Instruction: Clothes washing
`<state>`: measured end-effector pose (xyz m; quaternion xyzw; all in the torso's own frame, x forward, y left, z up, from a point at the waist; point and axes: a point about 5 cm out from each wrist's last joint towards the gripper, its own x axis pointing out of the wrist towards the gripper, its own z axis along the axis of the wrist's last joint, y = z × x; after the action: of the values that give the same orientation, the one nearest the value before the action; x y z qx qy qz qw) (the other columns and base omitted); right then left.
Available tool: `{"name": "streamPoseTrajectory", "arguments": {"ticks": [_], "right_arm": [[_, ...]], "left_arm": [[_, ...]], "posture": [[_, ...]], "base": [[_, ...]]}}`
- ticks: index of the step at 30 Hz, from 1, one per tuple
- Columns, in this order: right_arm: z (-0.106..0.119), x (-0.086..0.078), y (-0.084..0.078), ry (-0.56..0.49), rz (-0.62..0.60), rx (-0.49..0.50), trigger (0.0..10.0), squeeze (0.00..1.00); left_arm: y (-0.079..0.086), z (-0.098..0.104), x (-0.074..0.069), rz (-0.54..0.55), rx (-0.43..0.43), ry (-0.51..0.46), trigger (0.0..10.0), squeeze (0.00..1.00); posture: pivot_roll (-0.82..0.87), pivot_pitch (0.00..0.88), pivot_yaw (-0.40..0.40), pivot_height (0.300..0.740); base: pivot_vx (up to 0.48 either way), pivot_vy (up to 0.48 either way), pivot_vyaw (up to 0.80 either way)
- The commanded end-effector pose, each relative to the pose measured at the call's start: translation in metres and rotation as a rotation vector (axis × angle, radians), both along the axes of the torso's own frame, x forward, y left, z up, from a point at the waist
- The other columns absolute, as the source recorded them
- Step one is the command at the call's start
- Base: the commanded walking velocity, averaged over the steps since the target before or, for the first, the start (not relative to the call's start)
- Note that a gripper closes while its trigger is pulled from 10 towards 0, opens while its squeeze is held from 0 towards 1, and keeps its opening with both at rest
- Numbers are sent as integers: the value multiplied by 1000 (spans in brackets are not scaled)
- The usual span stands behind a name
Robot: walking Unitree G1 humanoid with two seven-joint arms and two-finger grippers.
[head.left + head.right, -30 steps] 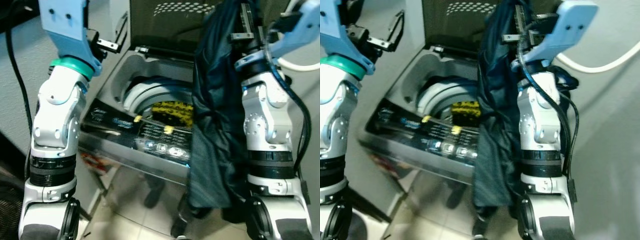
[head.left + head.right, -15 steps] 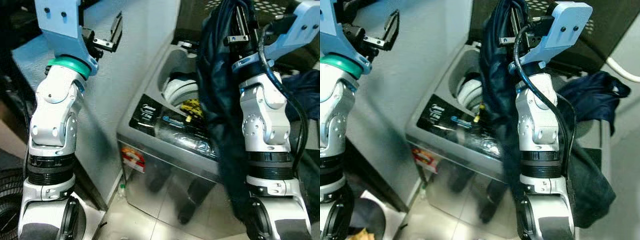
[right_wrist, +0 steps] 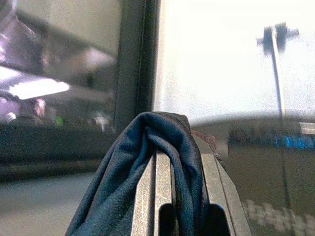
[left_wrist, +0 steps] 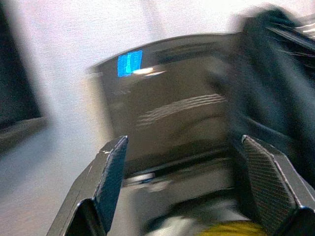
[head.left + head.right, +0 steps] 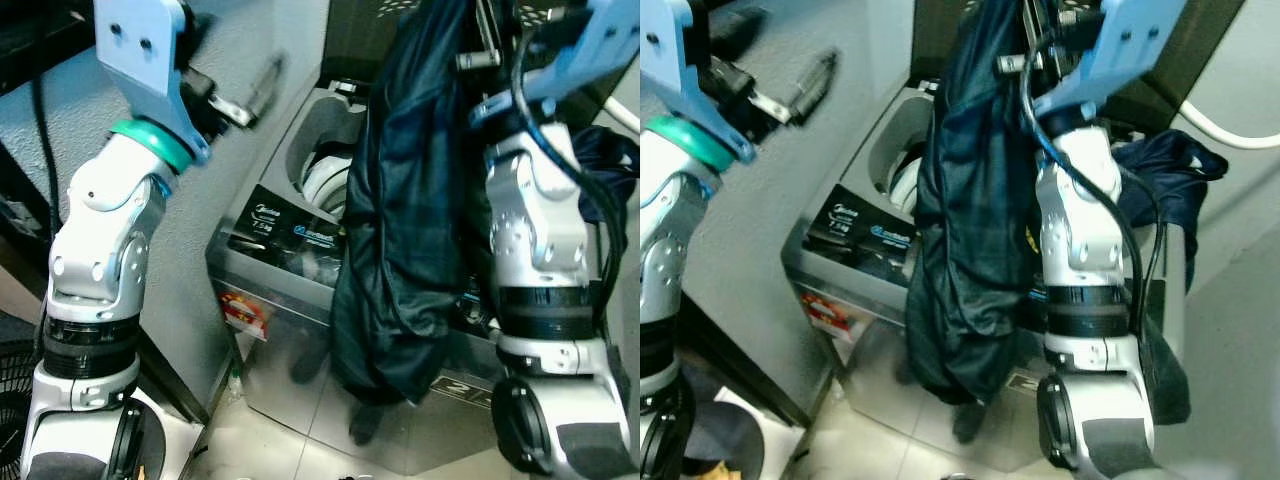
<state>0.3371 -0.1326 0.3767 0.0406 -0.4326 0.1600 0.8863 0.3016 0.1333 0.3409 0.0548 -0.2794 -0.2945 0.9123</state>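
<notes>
Dark blue garment (image 5: 400, 200) hangs from the raised right pincer (image 5: 480, 40), draped in front of the open top-load washing machine (image 5: 290, 240). Right eye view: left pincer (image 5: 790, 95) is held high beside the grey wall (image 5: 790, 200), motion-blurred. Left wrist view: fingers (image 4: 110, 172) spread wide, nothing between them. Right wrist view: right pincer's fingers (image 3: 147, 196) pinch a fold of the garment.

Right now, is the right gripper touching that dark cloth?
Touching. The right wrist view shows the dark cloth folded over and pinched between the right gripper's fingers.
</notes>
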Motion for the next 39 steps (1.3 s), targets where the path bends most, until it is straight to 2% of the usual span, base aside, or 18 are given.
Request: {"name": "streamPoseTrajectory", "arguments": {"ticks": [1,4,9,13,15,16,19,22,23,24,28,31,32,33,36,37,38,39], "right_arm": [[19,-5,3,-67,64,32,10000,0],[58,-11,10,-155,172,70,10000,0],[73,-17,14,-186,266,81,10000,0],[81,-24,17,-195,350,81,10000,0],[83,-31,19,-203,391,63,10000,0],[83,-31,19,-203,391,63,10000,0],[83,-40,19,-216,458,32,10000,0],[83,-42,18,-219,471,27,10000,0],[81,-42,9,-202,434,22,10000,0],[77,-39,1,-176,378,20,10000,0],[66,-27,-13,-120,231,8,10000,0],[39,2,-45,-85,-381,-134,10000,0],[39,2,-45,-85,-381,-134,10000,0],[32,3,-50,-126,-508,-163,10000,0],[25,3,-50,-164,-591,-193,10000,0],[15,10,-40,-127,-574,-280,10000,0],[15,10,-40,-127,-574,-280,10000,0],[1,19,-27,-69,-548,-393,10000,0]], "left_arm": [[-3,-5,-11,-133,1,58,10000,0],[-15,-34,-36,-402,46,208,10000,0],[-23,-51,-31,-453,11,298,10000,0],[-35,-70,-14,-481,51,392,10000,0],[-38,-77,5,-430,88,415,10000,0],[-38,-77,5,-430,88,415,10000,0],[-36,-75,34,-359,127,422,10000,0],[-33,-73,46,-316,139,417,10000,0],[-21,-64,69,-185,149,390,10000,0],[-12,-57,80,-105,158,364,10000,0],[1,-44,92,-2,173,324,10000,0],[12,-22,99,67,223,250,10000,0],[12,-22,99,67,223,250,10000,0],[12,-16,100,77,244,226,10000,0],[12,-12,102,105,270,204,10000,0],[13,-14,104,116,262,221,10000,0],[13,-14,104,116,262,221,10000,0],[13,-17,105,87,255,253,10000,0]], "posture": [[55,4,29,740],[53,15,28,740],[41,34,31,740],[22,56,36,740],[-3,77,44,740],[-3,77,44,740],[-25,103,57,740],[-35,109,62,740],[-50,126,73,740],[-52,137,77,740],[-53,145,78,740],[-50,180,84,740],[-50,180,84,740],[-45,188,82,740],[-40,197,79,740],[-39,200,78,740],[-39,200,78,740],[-39,200,78,740]], "base": [[0,0,0],[0,0,0],[0,0,0],[0,0,0],[0,0,0],[0,0,0],[0,0,0],[0,0,0],[0,0,0],[0,0,0],[0,0,0],[0,0,0],[0,0,0],[0,0,0],[0,0,0],[0,0,0],[0,0,0],[0,0,0]]}}
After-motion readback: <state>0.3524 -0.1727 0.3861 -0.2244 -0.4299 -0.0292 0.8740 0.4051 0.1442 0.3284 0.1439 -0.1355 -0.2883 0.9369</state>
